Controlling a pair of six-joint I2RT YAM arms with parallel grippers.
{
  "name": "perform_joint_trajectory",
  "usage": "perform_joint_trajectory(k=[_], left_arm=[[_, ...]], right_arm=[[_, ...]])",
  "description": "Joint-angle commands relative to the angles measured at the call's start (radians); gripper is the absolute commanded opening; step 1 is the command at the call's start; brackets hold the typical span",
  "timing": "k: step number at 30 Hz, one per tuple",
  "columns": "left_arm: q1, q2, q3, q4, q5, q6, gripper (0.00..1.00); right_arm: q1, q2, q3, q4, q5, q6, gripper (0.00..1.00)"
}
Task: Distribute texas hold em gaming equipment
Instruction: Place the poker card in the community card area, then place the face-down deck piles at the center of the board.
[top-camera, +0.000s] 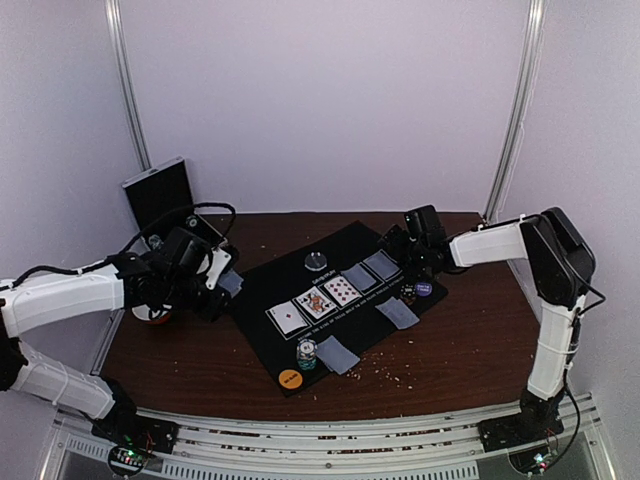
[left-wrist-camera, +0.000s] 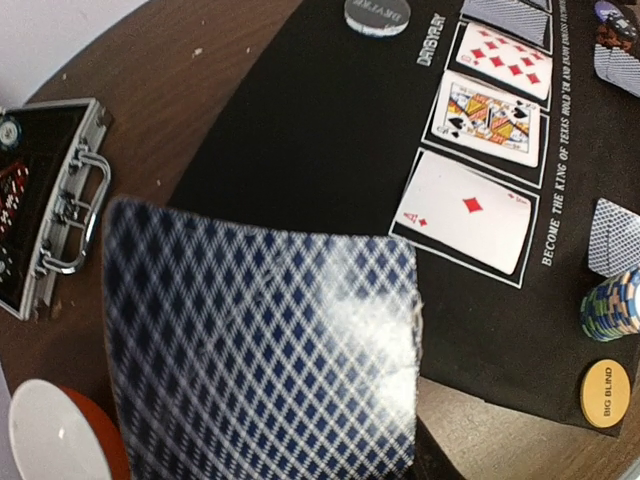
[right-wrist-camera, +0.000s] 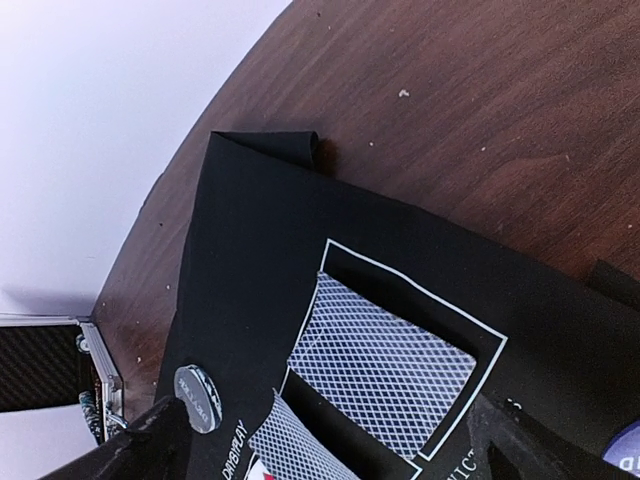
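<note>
**Left claw clamped on a card beside the mat, right claw spread over its far corner**

Top view: my left claw (top-camera: 222, 279) hangs just off the left edge of the black mat (top-camera: 265, 285), clenched on a blue-backed card (top-camera: 233, 284). My right claw (top-camera: 405, 246) is over the mat's far right corner. Down the mat's middle lie the ace of diamonds (top-camera: 287, 318), a king (top-camera: 316, 302) and the ten of diamonds (top-camera: 342, 289), then two face-down cards (top-camera: 371, 271). The dealer disc (top-camera: 316, 262) sits toward the mat's far edge. On its near edge are a chip stack (top-camera: 307, 354) and the orange BIG BLIND disc (top-camera: 290, 379). A purple disc (top-camera: 424, 289) is on its right edge. The silver case (top-camera: 160, 190) stands open beyond the mat's left side, and a red-and-white bowl (top-camera: 152, 315) sits left of the mat.

Left wrist view: the held card fills the foreground, back up, above the mat's left edge. The fingers gripping it are hidden. The ace lies face up in its white outline on the mat beyond.

Right wrist view: my fingers (right-wrist-camera: 140, 450) are spread wide and hold nothing. Below them one face-down card lies in the mat's last outlined box, with the dealer disc beside that row.
</note>
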Motion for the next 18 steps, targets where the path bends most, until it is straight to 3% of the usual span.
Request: perform_joint_trajectory(k=[1,9,18], left_arm=[[0.006,-0.024,-0.079,0.073,0.004,-0.141,0.36],[0.006,-0.069,-0.247,0.094,0.027,-0.333,0.36],[0.0,-0.066,-0.344,0.111,0.051,-0.48,0.4]], right_arm=[[-0.003,-0.093,0.027,-0.052,0.075,-0.077,1.0],[0.002,-0.222,0.113,-0.158,0.161,-0.381,1.0],[0.002,-0.361,0.093,-0.197,0.163,-0.551,1.0]])
